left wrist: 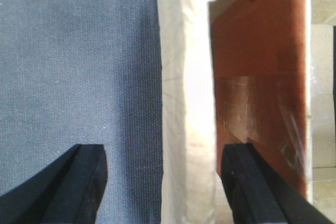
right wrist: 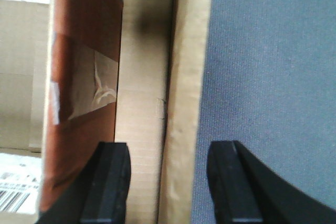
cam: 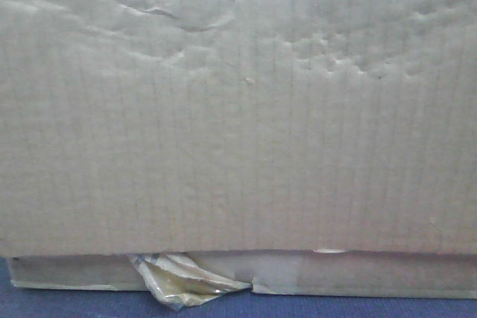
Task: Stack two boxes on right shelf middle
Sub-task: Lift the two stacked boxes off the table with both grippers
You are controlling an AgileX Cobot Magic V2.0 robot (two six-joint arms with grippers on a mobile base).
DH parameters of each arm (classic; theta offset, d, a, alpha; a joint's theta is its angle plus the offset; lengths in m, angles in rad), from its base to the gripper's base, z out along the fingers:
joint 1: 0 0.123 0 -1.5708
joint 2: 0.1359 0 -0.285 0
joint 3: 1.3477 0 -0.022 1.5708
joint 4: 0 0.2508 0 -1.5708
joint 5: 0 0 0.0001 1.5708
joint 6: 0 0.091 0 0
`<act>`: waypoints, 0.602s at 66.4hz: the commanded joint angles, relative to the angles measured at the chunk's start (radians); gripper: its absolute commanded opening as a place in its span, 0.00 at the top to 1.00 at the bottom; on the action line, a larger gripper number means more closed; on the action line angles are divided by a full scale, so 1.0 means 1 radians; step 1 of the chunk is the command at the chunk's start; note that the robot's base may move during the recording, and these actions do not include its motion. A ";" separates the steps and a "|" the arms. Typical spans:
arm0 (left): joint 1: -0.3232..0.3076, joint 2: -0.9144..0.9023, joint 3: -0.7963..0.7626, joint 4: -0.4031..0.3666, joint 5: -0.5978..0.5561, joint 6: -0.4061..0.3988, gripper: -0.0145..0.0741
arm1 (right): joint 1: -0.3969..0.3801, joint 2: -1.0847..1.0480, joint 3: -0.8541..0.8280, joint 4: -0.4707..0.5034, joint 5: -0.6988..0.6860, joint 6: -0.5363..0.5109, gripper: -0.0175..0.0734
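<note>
Front view: box (cam: pixel 238 109) fills the field, atop a lower cardboard layer (cam: pixel 373 273) at 6 o'clock; tape tuft (cam: pixel 186 281) at 7 o'clock, before that layer, above the flat surface (cam: pixel 74 307). Wrist views: flat surface lies at 9 o'clock (left), 3 o'clock (right) of the box wall (left wrist: pixel 186 103)

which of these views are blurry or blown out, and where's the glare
Front view: dim, flat light, soft; the box fills the frame. Left wrist view: a pale cardboard edge is washed out. Right wrist view: near box edges blurred, dark shadow in the cardboard fold, glare on clear tape.
</note>
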 commanded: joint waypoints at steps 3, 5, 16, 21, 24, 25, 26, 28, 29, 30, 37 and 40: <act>0.004 -0.010 0.002 0.002 -0.003 -0.009 0.42 | 0.001 0.010 0.001 -0.013 -0.008 0.000 0.55; 0.004 -0.010 0.002 0.002 -0.003 -0.009 0.42 | 0.001 0.010 0.001 -0.013 -0.008 0.000 0.55; 0.004 -0.010 0.002 0.002 -0.003 -0.009 0.42 | 0.001 0.010 0.001 -0.013 -0.008 0.000 0.55; 0.004 -0.010 0.002 0.002 -0.003 -0.009 0.42 | 0.001 0.010 0.001 -0.013 -0.008 0.000 0.55; 0.004 -0.010 0.002 0.002 -0.003 -0.009 0.42 | 0.001 0.012 0.001 -0.013 -0.008 0.000 0.55; 0.004 -0.010 0.002 0.002 -0.003 -0.009 0.42 | 0.001 0.012 0.001 -0.013 -0.008 0.000 0.55; 0.004 -0.010 0.002 0.002 -0.003 -0.009 0.42 | 0.001 0.012 0.001 -0.013 -0.008 0.000 0.55; 0.004 -0.010 0.002 0.002 -0.003 -0.009 0.42 | 0.001 0.013 0.001 -0.013 -0.008 0.000 0.55; 0.004 -0.010 0.002 0.002 -0.003 -0.009 0.43 | 0.001 0.013 0.001 -0.013 -0.008 0.000 0.55; 0.004 -0.010 0.002 0.002 -0.003 -0.009 0.43 | 0.001 0.013 0.001 -0.013 -0.008 0.000 0.55; 0.004 -0.003 0.002 0.002 -0.003 -0.009 0.51 | 0.001 0.022 0.001 -0.013 -0.008 0.000 0.57; 0.004 0.004 0.002 -0.002 -0.003 -0.009 0.57 | 0.001 0.031 0.001 -0.013 -0.008 0.000 0.62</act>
